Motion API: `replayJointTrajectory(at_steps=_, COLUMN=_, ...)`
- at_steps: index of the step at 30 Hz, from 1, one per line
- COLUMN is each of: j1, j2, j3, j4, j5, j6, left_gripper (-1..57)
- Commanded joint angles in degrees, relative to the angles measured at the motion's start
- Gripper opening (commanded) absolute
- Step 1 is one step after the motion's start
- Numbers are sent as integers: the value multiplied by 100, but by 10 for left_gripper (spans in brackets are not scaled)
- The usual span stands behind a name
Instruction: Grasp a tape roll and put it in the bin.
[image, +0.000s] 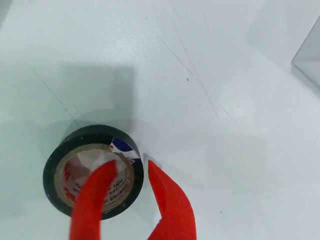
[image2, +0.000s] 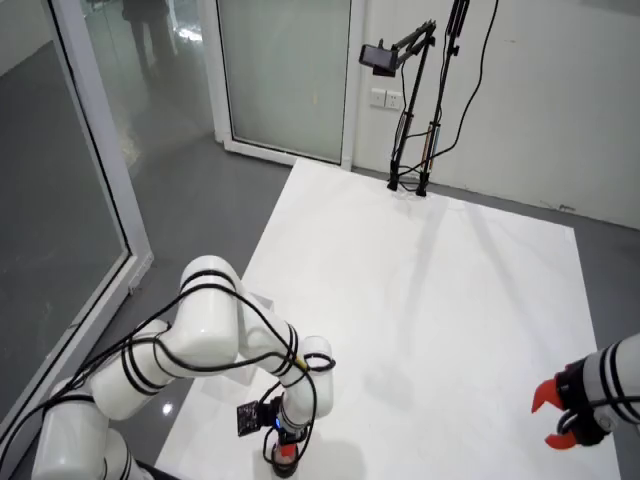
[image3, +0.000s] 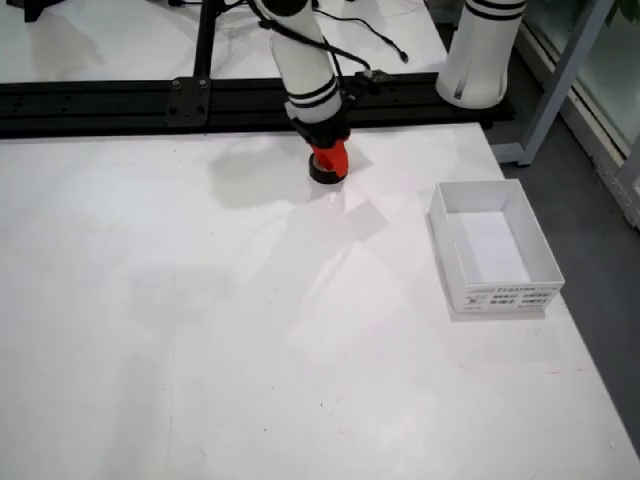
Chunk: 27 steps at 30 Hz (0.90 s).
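Note:
A black tape roll (image: 65, 150) with a tan cardboard core lies flat on the white table, low and left in the wrist view. My red gripper (image: 131, 166) straddles the roll's right wall: one finger (image: 95, 195) is inside the core, the other finger (image: 170, 200) stands just outside. Small gaps show on both sides of the wall, so the jaws are open. In the front view the gripper (image3: 330, 158) is down on the roll (image3: 320, 174) near the table's far edge. The white bin (image3: 493, 246) stands empty to the right.
A black rail (image3: 150, 100) runs along the table's far edge behind the gripper. A second arm's base (image3: 482, 50) stands at the back right, and its red gripper (image2: 558, 415) hangs still. The bin's corner (image: 307, 55) shows at the upper right of the wrist view.

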Motion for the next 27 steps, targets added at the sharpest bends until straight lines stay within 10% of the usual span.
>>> replayJointTrajectory(at_steps=1, j1=9, j2=61, j3=0, j4=79, j5=-126, j6=-33, left_gripper=-5)
replayJointTrajectory(at_steps=27, j1=773, j2=-1794, j3=-9, j4=650, j5=1456, j6=20, left_gripper=-7)
